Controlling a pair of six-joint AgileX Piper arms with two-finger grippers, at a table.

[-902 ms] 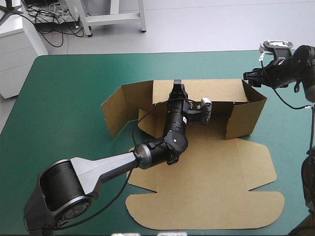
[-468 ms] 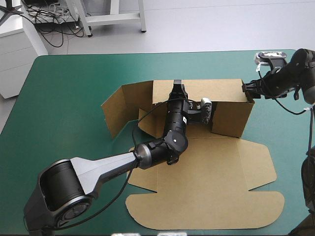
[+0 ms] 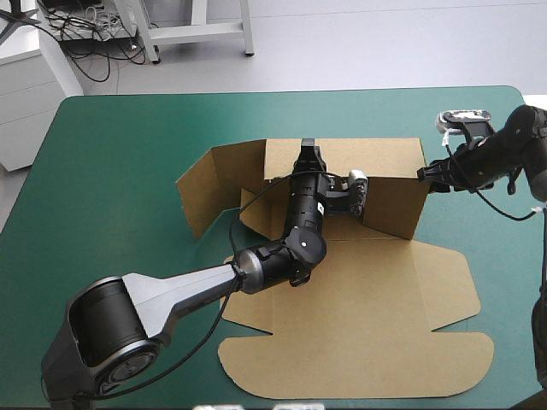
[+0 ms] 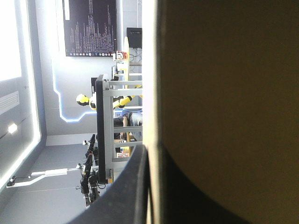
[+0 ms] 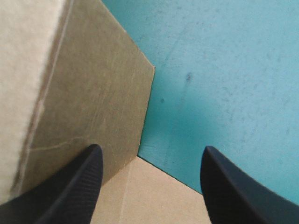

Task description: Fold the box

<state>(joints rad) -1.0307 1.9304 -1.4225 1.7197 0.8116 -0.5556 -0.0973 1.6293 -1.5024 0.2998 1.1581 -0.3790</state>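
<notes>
1. In the high view I see the brown box of cut corrugated board (image 3: 359, 342) in the middle of the teal-green table cover (image 3: 111, 128). Its back wall (image 3: 376, 154) is raised and its right end wall (image 3: 397, 205) stands upright, swung inward. The left side flaps (image 3: 205, 184) stand splayed outward, and the broad lid panel (image 3: 342, 367) lies flat toward the near edge. My left arm (image 3: 291, 239) reaches across the lid and over the box floor, hiding part of both. The left gripper (image 3: 309, 156) sits at the top edge of the back wall. The right gripper (image 3: 425, 174) is at the outer far corner of the right end wall, above bare cover.
2. In the left wrist view the box (image 4: 224, 93) fills most of what I can see and blocks everything on that side. The left gripper (image 4: 152, 154) is pinched almost closed on the board's edge, with one black finger (image 4: 126, 196) on each face of the sheet.
3. In the right wrist view the right gripper (image 5: 152, 149) is spread wide and grips nothing. One black finger (image 5: 74, 191) is just beside the outer face of the box (image 5: 88, 93); I cannot tell whether it touches. The other finger hangs over the teal-green cover (image 5: 224, 70). Between them I see the wall's corner edge, a strip of flat board and bare cover
</notes>
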